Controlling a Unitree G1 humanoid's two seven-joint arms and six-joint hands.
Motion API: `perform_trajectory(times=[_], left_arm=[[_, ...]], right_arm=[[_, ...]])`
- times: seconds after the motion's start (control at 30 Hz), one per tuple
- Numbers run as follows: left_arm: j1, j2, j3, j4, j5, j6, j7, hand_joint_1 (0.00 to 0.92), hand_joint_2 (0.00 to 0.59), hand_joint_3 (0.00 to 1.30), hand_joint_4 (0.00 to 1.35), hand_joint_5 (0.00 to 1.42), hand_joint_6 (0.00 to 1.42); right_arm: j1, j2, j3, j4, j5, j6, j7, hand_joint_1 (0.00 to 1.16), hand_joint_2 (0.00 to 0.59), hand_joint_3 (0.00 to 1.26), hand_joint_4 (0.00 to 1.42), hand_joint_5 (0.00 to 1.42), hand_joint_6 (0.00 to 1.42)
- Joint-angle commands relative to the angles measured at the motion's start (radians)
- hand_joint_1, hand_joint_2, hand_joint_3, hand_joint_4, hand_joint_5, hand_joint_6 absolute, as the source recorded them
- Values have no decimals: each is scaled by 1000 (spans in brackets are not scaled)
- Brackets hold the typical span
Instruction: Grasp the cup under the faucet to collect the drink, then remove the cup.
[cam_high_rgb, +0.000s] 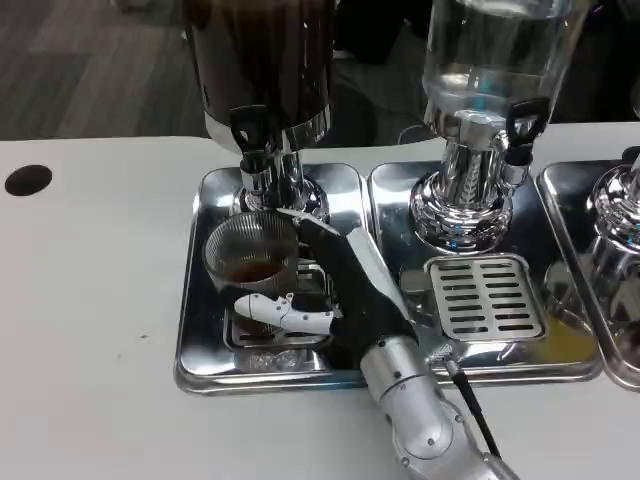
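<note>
You get one head view, high and close, looking down past the table's (90, 300) near edge toward its far edge.
</note>
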Motion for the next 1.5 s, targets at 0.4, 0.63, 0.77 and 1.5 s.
perform_trajectory(times=[0.4, 0.63, 0.77, 1.5], left_arm=[[13, 12, 5, 7, -18, -12, -12, 0, 98, 340, 260, 379, 562], [18, 11, 7, 5, -23, -15, -11, 0, 99, 344, 260, 380, 562], [23, 11, 10, 5, -24, -21, -7, 0, 99, 344, 260, 380, 562], [19, 1, -6, -2, -2, -29, -8, 0, 99, 336, 260, 380, 579]], right_arm=[[20, 46, 2, -11, -7, -28, 3, 808, 78, 280, 270, 313, 82], [25, 46, 0, -20, -11, -28, -3, 807, 80, 299, 283, 330, 99], [36, 52, 2, -25, -14, -32, -19, 817, 81, 341, 341, 376, 146], [160, -2, -12, -228, 5, -51, -22, 831, 96, 463, 476, 517, 289]])
